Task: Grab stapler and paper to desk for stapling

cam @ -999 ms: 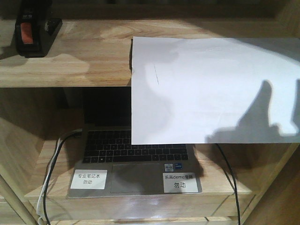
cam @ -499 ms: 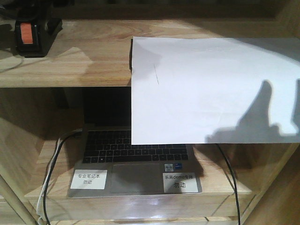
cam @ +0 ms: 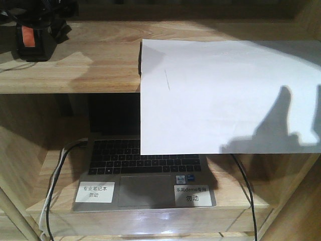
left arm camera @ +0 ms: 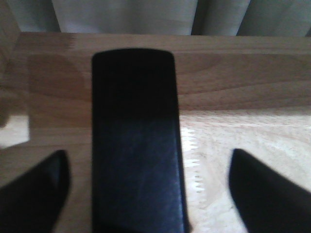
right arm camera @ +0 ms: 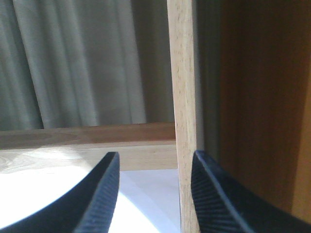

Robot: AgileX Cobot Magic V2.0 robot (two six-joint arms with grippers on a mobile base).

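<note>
The black stapler (cam: 33, 39), with an orange-red patch on top, sits at the far left of the upper shelf board. In the left wrist view the stapler (left arm camera: 135, 145) lies lengthwise between the tips of my left gripper (left arm camera: 146, 191), which is open with a gap on each side. The white paper (cam: 228, 95) lies on the same shelf and overhangs its front edge. My right gripper (right arm camera: 154, 194) is open well above the paper (right arm camera: 146, 204), near its right end, with a shelf upright (right arm camera: 185, 121) showing between its fingers. The desk is out of view.
An open laptop (cam: 145, 173) with two white labels sits on the lower shelf, partly behind the hanging paper. Cables (cam: 52, 186) run down its left side, and another cable (cam: 247, 188) runs on the right. A wooden side panel (right arm camera: 262, 107) stands close on the right.
In the front view the dark parts of the left gripper have closed in round the stapler's top, hiding more of it. The paper has not moved.
</note>
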